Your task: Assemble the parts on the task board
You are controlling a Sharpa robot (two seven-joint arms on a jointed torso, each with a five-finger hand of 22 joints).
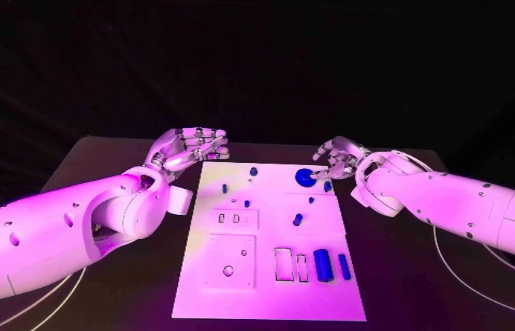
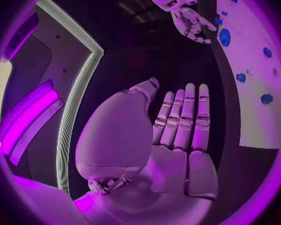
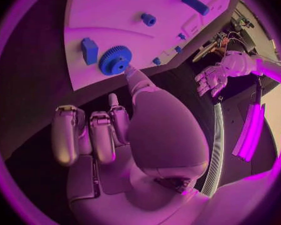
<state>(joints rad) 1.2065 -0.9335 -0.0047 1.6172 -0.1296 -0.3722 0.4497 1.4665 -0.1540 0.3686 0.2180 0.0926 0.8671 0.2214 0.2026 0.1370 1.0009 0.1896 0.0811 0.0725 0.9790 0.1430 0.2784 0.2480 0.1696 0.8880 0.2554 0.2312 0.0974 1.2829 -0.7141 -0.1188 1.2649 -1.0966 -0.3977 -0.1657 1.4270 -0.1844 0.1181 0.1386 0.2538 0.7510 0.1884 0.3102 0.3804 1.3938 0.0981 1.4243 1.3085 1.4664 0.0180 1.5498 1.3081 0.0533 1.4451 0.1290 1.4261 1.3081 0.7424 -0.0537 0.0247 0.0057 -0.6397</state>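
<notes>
The white task board lies in the middle of the table with several small blue parts on it. A blue gear sits near its far right corner, with a small blue block beside it. My right hand hovers at that corner holding nothing; its fingers are bent and the thumb tip reaches the gear's toothed rim. My left hand is off the far left corner, its fingers straight and the palm bare. A thick blue cylinder and a slim blue bar lie near the front right.
Small blue pegs are scattered over the far half of the board. Rectangular recesses and a square plate lie in the near half. Black table surrounds the board. From the left wrist, my right hand hangs beside the gear.
</notes>
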